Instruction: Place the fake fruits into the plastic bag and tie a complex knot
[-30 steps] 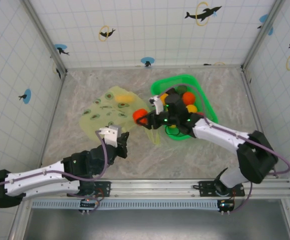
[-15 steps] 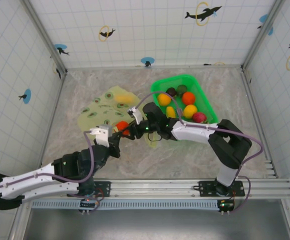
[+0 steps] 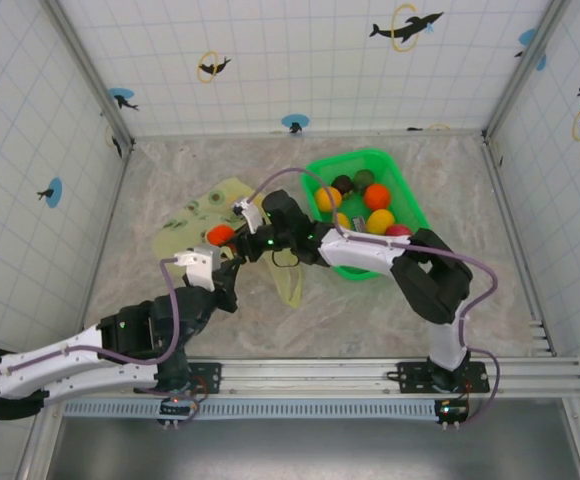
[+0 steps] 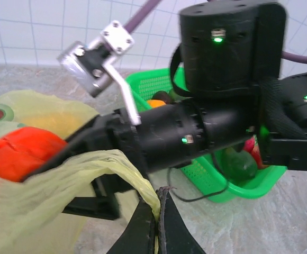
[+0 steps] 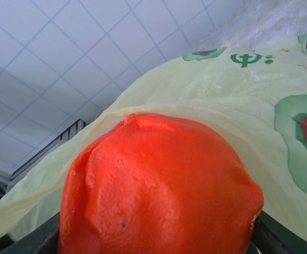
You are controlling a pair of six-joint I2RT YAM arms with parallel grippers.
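The glossy orange-red plastic fruit [image 3: 218, 235] sits between the fingers of the right gripper [image 3: 226, 233], which are spread about halfway and clamped on it. The right wrist view shows it pressed close against the lip of the thin translucent pale yellow-green plastic bag [image 3: 198, 207]. A second ago this fruit was just beside the bright green rectangular plastic basket [image 3: 361, 156]. Since then the right arm has swept it leftward across the marbled table [image 3: 370, 320], and it now hangs at the bag's mouth.

The left gripper [image 4: 156, 212] is fully closed, pinching the near edge of the film. It has drawn that edge up and toward the arms, so the bag is held up with its opening raised toward the fruit. One long handle strip [image 3: 291, 284] trails loose on the table, between the bag and the basket.

The change suggests the drop is close. The fruit appears to be at the opening but not clearly past the rim, so release probably needs a little more reach inward.

Six or so fruits remain in the basket, among them an orange one [image 3: 376, 196] and a yellow one [image 3: 327, 198], so loading is early and no knot is tied yet.
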